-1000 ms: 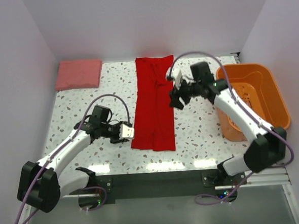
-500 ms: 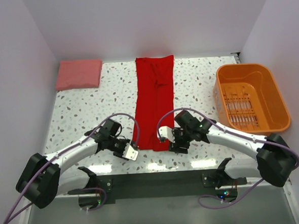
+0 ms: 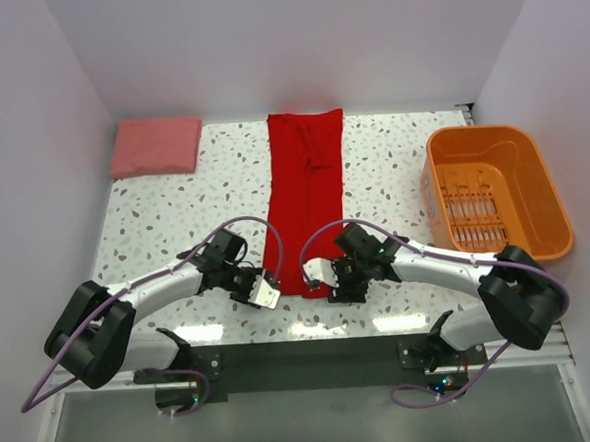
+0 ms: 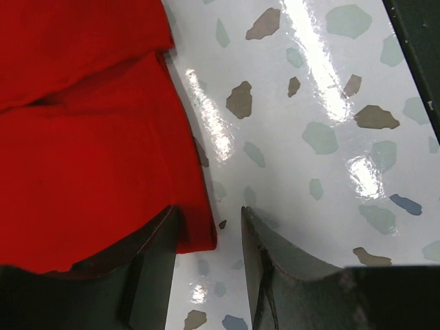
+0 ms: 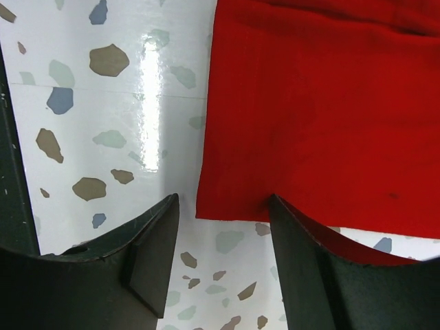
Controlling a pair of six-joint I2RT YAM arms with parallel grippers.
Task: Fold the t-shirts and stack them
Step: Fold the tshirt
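Now the red t-shirt (image 3: 306, 195), folded into a long strip, lies on the speckled table (image 3: 165, 219); each near hem corner sits between the spread fingers of the left gripper (image 4: 210, 237) and right gripper (image 5: 221, 216).

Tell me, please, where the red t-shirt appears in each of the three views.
Top external: the red t-shirt is a long strip down the centre.
Left wrist: it fills the upper left, its corner at bottom centre.
Right wrist: it fills the upper right, its corner at bottom centre.
Shared landmark: the speckled tabletop bordering its near hem.
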